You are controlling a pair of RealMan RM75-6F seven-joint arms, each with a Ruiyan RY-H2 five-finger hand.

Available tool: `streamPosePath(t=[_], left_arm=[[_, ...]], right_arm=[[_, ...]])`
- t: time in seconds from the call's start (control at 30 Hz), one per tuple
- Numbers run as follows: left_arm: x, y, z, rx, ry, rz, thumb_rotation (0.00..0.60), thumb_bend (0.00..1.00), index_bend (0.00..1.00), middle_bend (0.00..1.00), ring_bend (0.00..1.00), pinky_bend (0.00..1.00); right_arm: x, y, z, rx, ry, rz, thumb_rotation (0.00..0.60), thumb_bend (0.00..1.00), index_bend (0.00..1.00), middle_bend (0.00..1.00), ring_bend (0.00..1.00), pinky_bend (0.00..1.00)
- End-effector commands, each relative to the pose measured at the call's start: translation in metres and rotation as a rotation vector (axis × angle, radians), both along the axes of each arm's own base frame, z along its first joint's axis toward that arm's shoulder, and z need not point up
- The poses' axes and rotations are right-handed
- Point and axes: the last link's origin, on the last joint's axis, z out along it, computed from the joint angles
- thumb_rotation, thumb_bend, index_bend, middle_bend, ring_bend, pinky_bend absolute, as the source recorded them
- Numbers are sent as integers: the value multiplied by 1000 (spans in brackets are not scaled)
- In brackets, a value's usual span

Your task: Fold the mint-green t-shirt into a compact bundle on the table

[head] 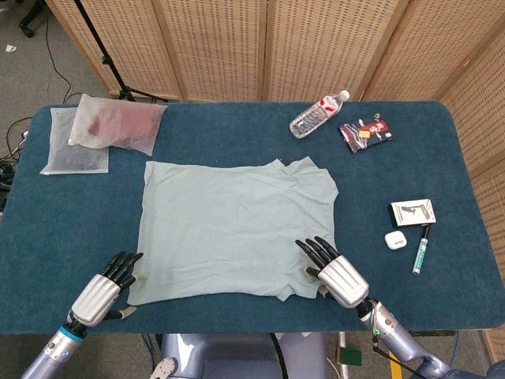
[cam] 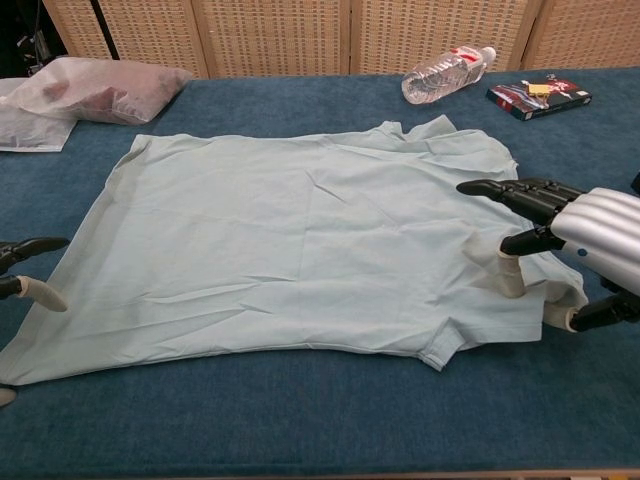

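Observation:
The mint-green t-shirt (head: 233, 227) lies spread flat in the middle of the blue table (head: 71, 213), sleeves and collar toward the right. In the chest view the t-shirt (cam: 290, 235) shows only light wrinkles. My right hand (head: 336, 275) grips the near right sleeve with its fingers stretched out. In the chest view the right hand (cam: 575, 240) has a pale fingertip (cam: 511, 280) touching the sleeve cloth. My left hand (head: 102, 290) sits just off the shirt's near left corner, fingers apart, holding nothing. Only the tips of the left hand (cam: 22, 270) show in the chest view.
At the back right lie a water bottle (head: 318, 114) and a dark packet (head: 366, 133). A white box (head: 413, 212), a small white case (head: 395, 240) and a pen (head: 421, 249) sit at the right. Two plastic bags (head: 117, 124) lie at the back left.

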Motion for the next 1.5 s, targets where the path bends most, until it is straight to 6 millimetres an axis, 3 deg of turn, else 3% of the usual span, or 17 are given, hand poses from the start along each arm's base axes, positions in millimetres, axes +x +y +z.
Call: streamPosePath(t=[0.03,0.47,1.23,1.4,1.5], left_arm=[[-1,0,1,0,-2,0,600,226,345,0,0,0],[-3,0,2,-1,0,-4,600,324,353,0,0,0],[-3,2,4,-2,-3,-1,600,367,362,0,0,0],[-3,2,4,-6,-6,0,600,377,422,0,0,0],[-3,1,3,-13,-11,6,600,404,512,0,0,0]], right_arm=[[0,0,0,0,2,0,600,569,656,8,0,78],[-1,0,0,-1,4,-4,600,569,656,8,0,78],[-3,0,-1,0,11,-9,600,569,656,8,0,78],[-3,-1,0,-2,8,-9,600,569,656,8,0,78],[-2,-1,0,-3,6,-8,600,569,656,8,0,78]])
